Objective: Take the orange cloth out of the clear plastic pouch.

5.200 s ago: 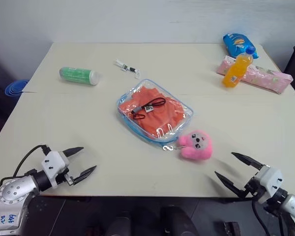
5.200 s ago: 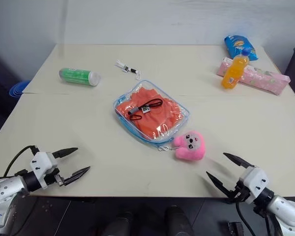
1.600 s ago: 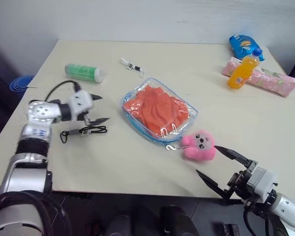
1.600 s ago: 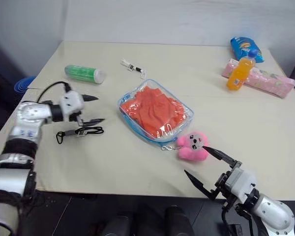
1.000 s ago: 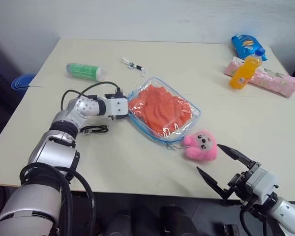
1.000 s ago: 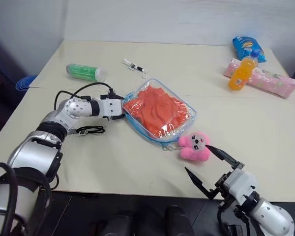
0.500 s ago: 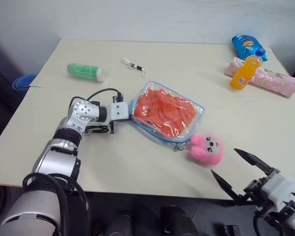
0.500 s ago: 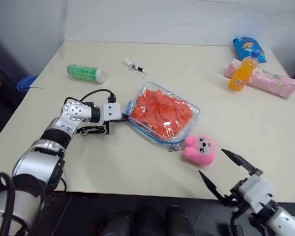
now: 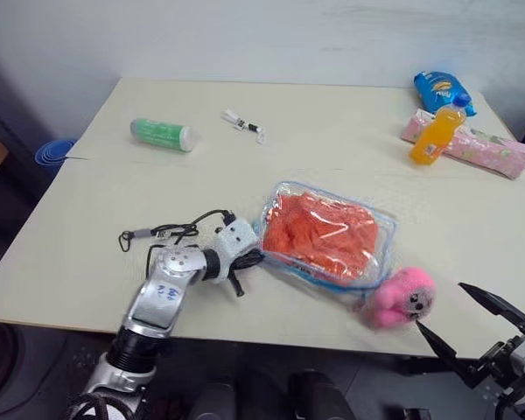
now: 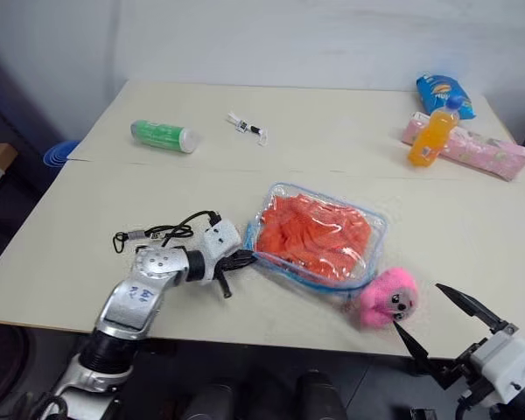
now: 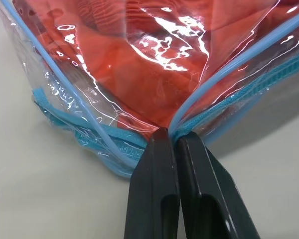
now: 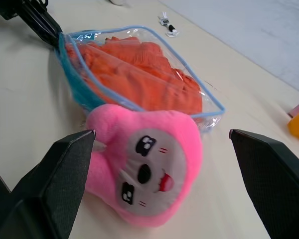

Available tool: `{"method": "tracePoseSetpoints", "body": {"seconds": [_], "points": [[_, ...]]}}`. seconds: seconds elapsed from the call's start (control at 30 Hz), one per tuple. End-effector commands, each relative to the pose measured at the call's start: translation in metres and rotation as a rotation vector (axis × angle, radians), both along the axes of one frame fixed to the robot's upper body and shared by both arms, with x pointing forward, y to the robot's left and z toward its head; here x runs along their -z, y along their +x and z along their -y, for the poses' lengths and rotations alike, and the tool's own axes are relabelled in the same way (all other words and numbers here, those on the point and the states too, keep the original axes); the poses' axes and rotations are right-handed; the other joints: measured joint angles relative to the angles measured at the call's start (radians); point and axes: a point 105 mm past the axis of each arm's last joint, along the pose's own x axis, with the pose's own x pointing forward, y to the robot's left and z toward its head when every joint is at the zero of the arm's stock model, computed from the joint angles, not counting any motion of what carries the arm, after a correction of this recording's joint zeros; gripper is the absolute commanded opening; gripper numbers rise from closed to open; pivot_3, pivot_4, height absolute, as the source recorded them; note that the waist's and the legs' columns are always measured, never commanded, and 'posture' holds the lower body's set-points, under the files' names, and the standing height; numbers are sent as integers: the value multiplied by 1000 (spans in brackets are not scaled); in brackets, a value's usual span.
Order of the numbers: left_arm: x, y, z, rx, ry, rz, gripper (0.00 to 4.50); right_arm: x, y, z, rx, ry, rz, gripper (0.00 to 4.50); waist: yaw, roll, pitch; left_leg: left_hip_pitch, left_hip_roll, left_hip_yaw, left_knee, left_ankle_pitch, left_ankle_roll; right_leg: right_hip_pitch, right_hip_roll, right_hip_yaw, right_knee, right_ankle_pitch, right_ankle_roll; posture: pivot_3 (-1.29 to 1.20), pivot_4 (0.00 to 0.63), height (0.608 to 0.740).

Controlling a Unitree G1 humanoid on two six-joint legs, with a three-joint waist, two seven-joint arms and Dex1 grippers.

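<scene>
Clear plastic pouch (image 9: 331, 245) w/ light-blue zip edging, orange cloth (image 9: 324, 239) inside. Pink plush toy (image 9: 401, 297), grey face. Green tube (image 9: 162, 135). Orange drink bottle (image 9: 435, 136), blue cap. Pink patterned pack (image 9: 481, 147). Blue snack bag (image 9: 442, 90). Black gripper fingers (image 11: 162, 189). Beige table (image 9: 96, 219).

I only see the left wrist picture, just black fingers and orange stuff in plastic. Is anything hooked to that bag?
Observer: Yes, a pink plush toy lies at the clear plastic pouch's near right corner.
Operator: Where's the other gripper?
Observer: The right gripper hangs open off the table's near edge, by the toy.
Operator: Any drinks?
Observer: An orange bottle stands at the far right corner.
</scene>
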Motion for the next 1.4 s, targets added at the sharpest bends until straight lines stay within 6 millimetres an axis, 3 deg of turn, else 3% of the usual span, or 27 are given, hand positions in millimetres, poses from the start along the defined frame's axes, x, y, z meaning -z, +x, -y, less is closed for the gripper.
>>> {"method": "tracePoseSetpoints", "body": {"seconds": [0.03,0.3,0.57,0.83,0.97,1.07,1.27,1.37,1.4], "points": [[-6,5,-3,-124,19,-19,12,-2,0,-3,-15,15,14,4500,-1,0,0,1,0,0,0,0,0,0,0,0,0,0,0,0,150,740],[-6,2,6,-252,15,-112,12,1,6,-11,-59,37,12,4500,-6,0,0,1,0,-1,0,0,-1,0,0,0,-1,0,0,0,150,740],[-16,1,6,-312,9,-92,12,-2,12,-11,-88,33,18,4500,-14,0,0,0,0,-1,-1,0,-3,0,0,0,-2,0,0,0,150,740],[-24,1,14,-266,-58,-95,2282,-1,14,-10,-95,32,19,4500,-20,0,1,0,0,-1,-1,0,-4,0,0,-1,-3,0,0,0,150,740],[-46,-11,23,-91,-226,-160,3509,-2,15,-8,-94,31,21,4500,-20,0,1,0,1,-1,-1,1,-6,0,0,-1,-4,0,0,0,150,740],[-57,-19,13,16,-290,-204,4429,-2,14,-4,-92,41,7,4500,-22,0,1,0,0,-1,-2,3,-9,1,0,-1,-5,0,0,0,150,740],[-62,-22,-27,159,-229,-176,4472,-1,12,2,-97,91,-80,4500,-25,1,3,1,1,-1,-4,3,-11,0,1,-1,-6,-1,-1,0,150,740],[-71,-19,-48,262,-261,-66,4472,-2,16,-3,-110,147,-130,4500,-23,1,3,0,1,-2,-4,3,-11,1,0,-2,-9,-1,-1,0,150,740],[-75,-13,-59,290,-261,40,4472,0,21,-8,-115,167,-162,4500,-23,1,3,0,1,-2,-4,3,-11,1,0,-2,-10,-1,-2,0,150,740]]}}
